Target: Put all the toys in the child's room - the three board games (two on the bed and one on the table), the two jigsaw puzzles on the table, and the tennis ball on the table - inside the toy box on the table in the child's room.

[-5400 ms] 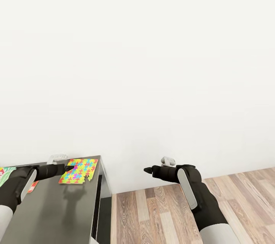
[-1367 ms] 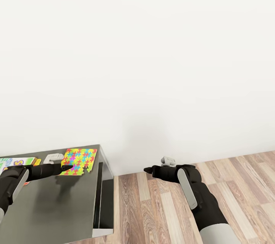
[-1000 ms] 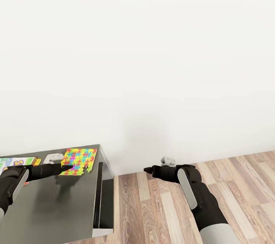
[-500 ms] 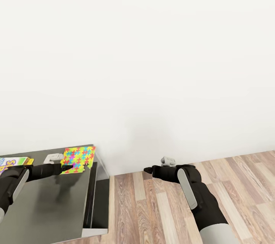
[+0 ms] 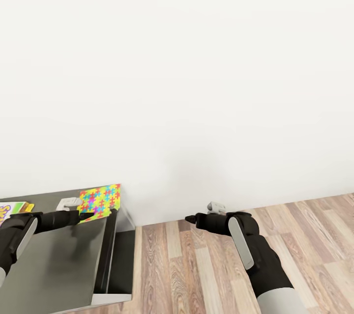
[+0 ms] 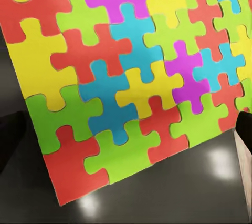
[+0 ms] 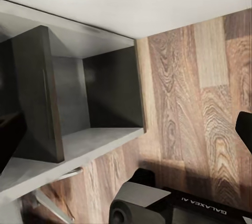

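Observation:
One jigsaw puzzle (image 5: 100, 197), a flat square of red, yellow, green, blue and pink pieces, lies at the far right corner of the dark grey table (image 5: 59, 260). My left gripper (image 5: 88, 215) hovers over the puzzle's near edge. In the left wrist view the puzzle (image 6: 121, 71) lies close below, and the dark fingertips (image 6: 9, 137) stand wide apart, open and empty. A purple-lettered board game (image 5: 11, 208) peeks in on the table by my left arm. My right gripper (image 5: 189, 219) is open over the floor, right of the table.
A white wall (image 5: 196, 82) rises just behind the table. Wood-plank floor (image 5: 206, 265) spreads to the right. The right wrist view looks into an open dark shelf (image 7: 100, 98) in the table's end, with my own base (image 7: 157, 203) below.
The whole picture has shifted, so the camera moved: table and puzzle now sit further left. My left gripper stays at the puzzle's near edge. The right arm holds its pose.

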Tool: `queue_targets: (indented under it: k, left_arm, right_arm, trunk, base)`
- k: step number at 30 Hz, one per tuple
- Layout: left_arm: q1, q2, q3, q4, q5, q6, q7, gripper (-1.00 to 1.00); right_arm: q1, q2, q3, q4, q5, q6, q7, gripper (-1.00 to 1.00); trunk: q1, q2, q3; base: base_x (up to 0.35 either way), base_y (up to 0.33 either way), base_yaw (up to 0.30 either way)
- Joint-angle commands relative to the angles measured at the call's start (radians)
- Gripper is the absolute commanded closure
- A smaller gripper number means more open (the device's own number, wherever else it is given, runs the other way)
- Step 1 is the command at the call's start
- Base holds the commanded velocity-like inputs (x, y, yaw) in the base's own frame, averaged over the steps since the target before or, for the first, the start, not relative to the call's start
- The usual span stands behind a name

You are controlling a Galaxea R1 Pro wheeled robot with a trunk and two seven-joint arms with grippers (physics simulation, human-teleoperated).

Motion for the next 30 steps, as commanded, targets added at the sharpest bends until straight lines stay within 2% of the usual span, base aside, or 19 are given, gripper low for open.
queue_targets:
  k: [1,10,13,15,18,20,24,25,27,30]
  left_arm:
    - [-0.001,0.0,0.001,0.0,0.006,0.009,-0.001,-1.0]
    - [-0.001,0.002,0.001,0.0,0.006,0.008,-0.001,-1.0]
    - [-0.001,0.011,0.007,-0.001,0.006,0.007,-0.001,-1.0]
    - [-0.001,0.026,0.034,-0.001,0.006,0.007,-0.003,-1.0]
    - [0.0,0.049,0.096,-0.001,0.005,0.009,-0.005,-1.0]
    - [0.001,0.064,0.116,-0.001,0.005,0.01,-0.006,-1.0]
    - [0.001,0.099,0.13,-0.001,0.004,0.012,-0.019,-1.0]
    - [0.001,0.119,0.134,-0.001,0.005,0.013,-0.048,-1.0]
    - [0.002,0.14,0.14,-0.001,0.004,0.013,-0.095,-1.0]
    - [0.002,0.159,0.147,-0.001,0.004,0.014,-0.157,-1.0]
  right_arm:
    - [-0.001,0.0,-0.001,-0.001,0.011,0.004,0.01,-1.0]
    - [-0.001,0.0,-0.001,-0.001,0.011,0.004,0.01,-1.0]
    - [-0.001,0.0,-0.001,-0.001,0.011,0.004,0.01,-1.0]
    - [-0.001,0.0,-0.001,-0.001,0.011,0.004,0.01,-1.0]
    - [-0.001,0.0,-0.001,-0.001,0.011,0.004,0.01,-1.0]
    - [-0.001,0.0,-0.001,-0.001,0.011,0.004,0.01,-1.0]
    - [-0.001,0.0,-0.001,-0.001,0.011,0.004,0.01,-1.0]
    - [-0.001,0.0,-0.001,-0.001,0.011,0.004,0.01,-1.0]
    - [-0.001,0.0,-0.001,-0.001,0.011,0.004,0.01,-1.0]
    - [-0.001,0.0,-0.001,-0.001,0.011,0.004,0.01,-1.0]
  trunk:
    - [0.0,-0.001,-0.001]
    - [0.0,-0.001,-0.001]
    - [0.0,-0.001,-0.001]
    - [0.0,-0.001,-0.001]
    - [0.0,-0.001,-0.001]
    - [0.0,-0.001,-0.001]
    - [0.0,-0.001,-0.001]
    - [0.0,-0.001,-0.001]
    - [0.0,-0.001,-0.001]
    - [0.0,-0.001,-0.001]
  base:
    - [0.0,-0.048,0.0]
    - [0.0,-0.087,0.0]
    - [0.0,-0.015,0.0]
    - [0.0,-0.005,0.0]
    - [0.0,-0.002,0.0]
    - [0.0,0.0,0.0]
    - [0.0,0.0,0.0]
    - [0.0,0.0,0.0]
    - [0.0,0.0,0.0]
    - [0.0,0.0,0.0]
